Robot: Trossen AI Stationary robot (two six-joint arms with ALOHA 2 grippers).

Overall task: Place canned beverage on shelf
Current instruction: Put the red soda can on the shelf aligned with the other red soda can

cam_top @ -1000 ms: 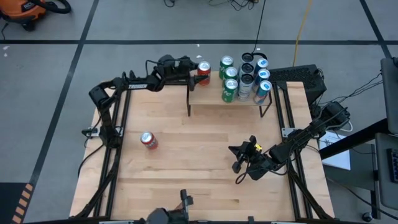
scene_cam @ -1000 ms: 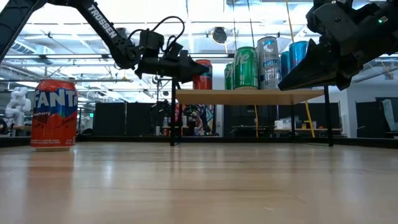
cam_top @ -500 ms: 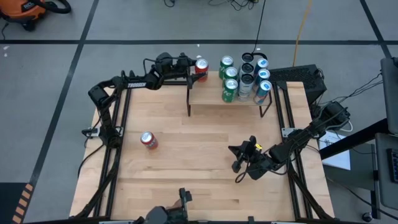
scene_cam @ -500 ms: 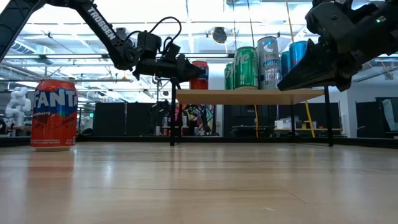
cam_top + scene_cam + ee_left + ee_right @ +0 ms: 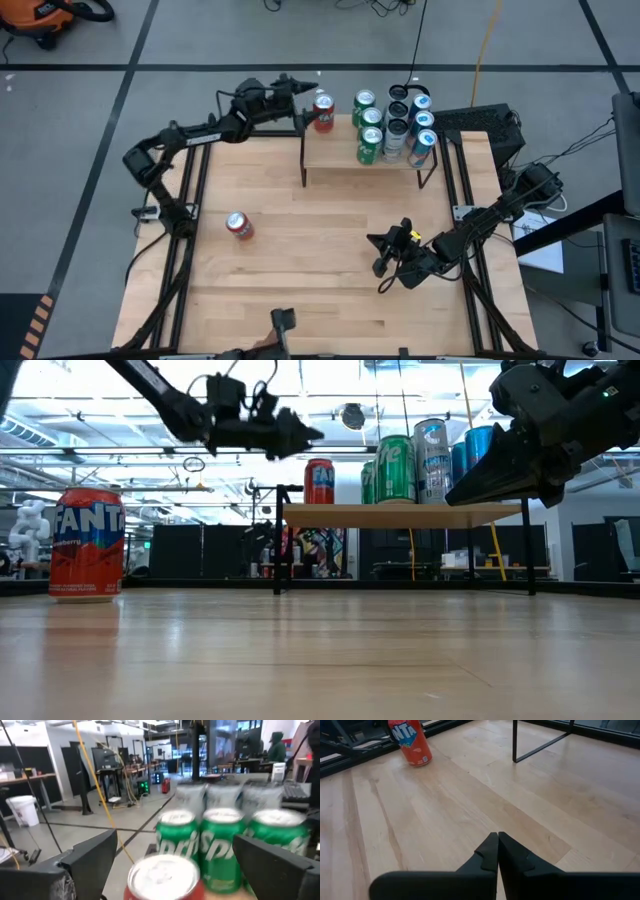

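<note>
A red can stands on the shelf as the left gripper, spread wide, hovers beside it, right gripper pressed together.

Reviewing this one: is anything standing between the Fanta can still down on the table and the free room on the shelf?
Nothing visible does. The Fanta can stands alone on the table, with bare wood between it and the shelf. The shelf's near left part is bare; the red can stands at its far left corner, the other cans crowd its right side.
</note>
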